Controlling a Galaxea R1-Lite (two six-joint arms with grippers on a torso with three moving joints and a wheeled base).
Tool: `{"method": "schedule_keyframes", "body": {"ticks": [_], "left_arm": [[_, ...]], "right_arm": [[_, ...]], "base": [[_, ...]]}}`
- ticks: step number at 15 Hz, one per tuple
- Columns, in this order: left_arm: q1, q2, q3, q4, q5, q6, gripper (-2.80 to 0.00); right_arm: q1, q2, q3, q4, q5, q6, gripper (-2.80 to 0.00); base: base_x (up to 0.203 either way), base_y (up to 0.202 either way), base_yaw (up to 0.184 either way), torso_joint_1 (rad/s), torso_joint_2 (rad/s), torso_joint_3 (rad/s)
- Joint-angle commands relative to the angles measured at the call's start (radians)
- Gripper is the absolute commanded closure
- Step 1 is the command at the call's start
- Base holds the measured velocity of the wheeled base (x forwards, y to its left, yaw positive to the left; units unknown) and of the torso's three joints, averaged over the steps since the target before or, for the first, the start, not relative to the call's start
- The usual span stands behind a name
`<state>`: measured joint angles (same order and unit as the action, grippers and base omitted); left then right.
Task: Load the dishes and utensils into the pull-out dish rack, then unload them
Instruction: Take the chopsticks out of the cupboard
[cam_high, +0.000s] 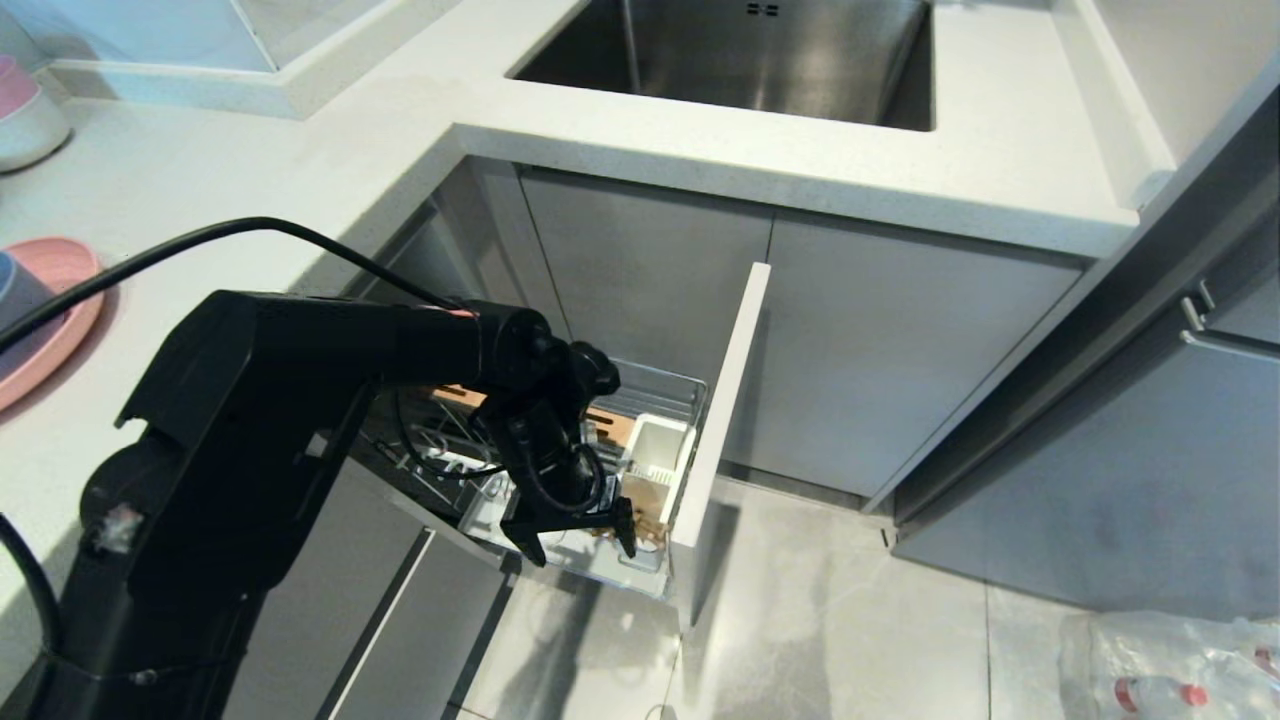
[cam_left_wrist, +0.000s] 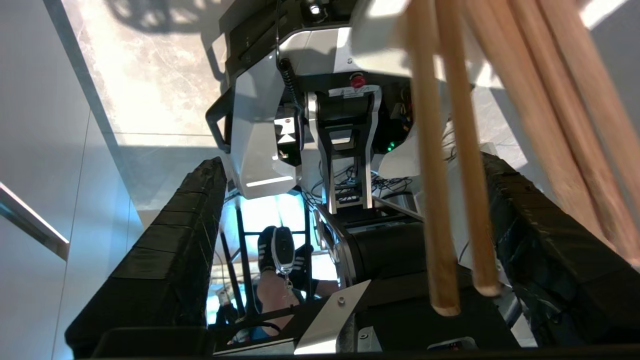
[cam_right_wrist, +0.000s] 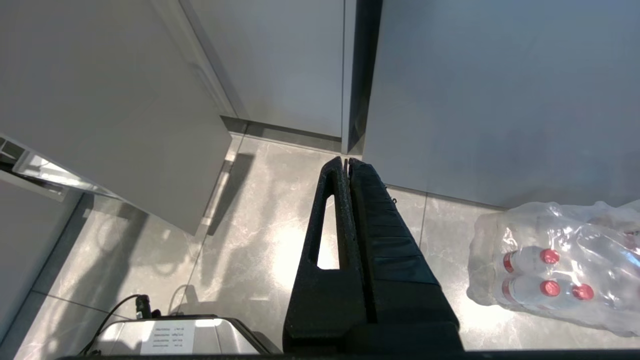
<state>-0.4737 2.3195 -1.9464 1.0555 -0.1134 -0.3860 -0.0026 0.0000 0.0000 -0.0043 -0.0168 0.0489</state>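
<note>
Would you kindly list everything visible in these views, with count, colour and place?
pull-out dish rack: one, chrome wire, drawn out below the counter
utensil caddy: one, white, in the rack near its front panel
chopsticks: several, light wood, standing between the open left fingers
pink plate: one, pink, on the counter at left
blue bowl: one, pale blue, resting on the plate
stacked bowls: pink over white, counter's far left
sink: one, steel, set in the counter
bottled water pack: one, clear with red caps, on the floor
left gripper: black, open, over the rack's front
right gripper: black, shut, parked above the floor
</note>
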Motion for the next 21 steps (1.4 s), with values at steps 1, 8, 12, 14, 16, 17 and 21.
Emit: {"method": "schedule_keyframes", "body": {"ticks": [1, 8, 12, 14, 16, 17, 21], "left_arm": [[0.004, 0.014, -0.002, 0.007, -0.001, 0.005, -2.80], [0.005, 0.045, -0.003, 0.026, -0.068, 0.044, -2.80], [0.006, 0.054, -0.008, -0.012, -0.078, 0.041, -2.80], [0.017, 0.057, -0.008, -0.020, -0.078, 0.041, -2.80], [0.029, 0.058, -0.008, -0.032, -0.078, 0.041, -2.80], [0.032, 0.058, -0.008, -0.034, -0.077, 0.041, -2.80], [0.033, 0.058, -0.008, -0.032, -0.077, 0.041, -2.80]], "right_arm": [[0.000, 0.001, 0.000, 0.000, 0.000, 0.000, 0.00], [0.000, 0.000, 0.000, 0.000, 0.000, 0.000, 0.00], [0.001, 0.001, 0.000, 0.000, 0.000, 0.000, 0.00], [0.001, 0.000, 0.000, 0.000, 0.000, 0.000, 0.00], [0.000, 0.000, 0.000, 0.000, 0.000, 0.000, 0.00], [0.000, 0.000, 0.000, 0.000, 0.000, 0.000, 0.00], [0.000, 0.000, 0.000, 0.000, 0.000, 0.000, 0.00]], "base": [[0.000, 0.000, 0.000, 0.000, 0.00, 0.000], [0.000, 0.000, 0.000, 0.000, 0.00, 0.000], [0.000, 0.000, 0.000, 0.000, 0.00, 0.000], [0.000, 0.000, 0.000, 0.000, 0.00, 0.000], [0.000, 0.000, 0.000, 0.000, 0.00, 0.000], [0.000, 0.000, 0.000, 0.000, 0.00, 0.000], [0.000, 0.000, 0.000, 0.000, 0.00, 0.000]]}}
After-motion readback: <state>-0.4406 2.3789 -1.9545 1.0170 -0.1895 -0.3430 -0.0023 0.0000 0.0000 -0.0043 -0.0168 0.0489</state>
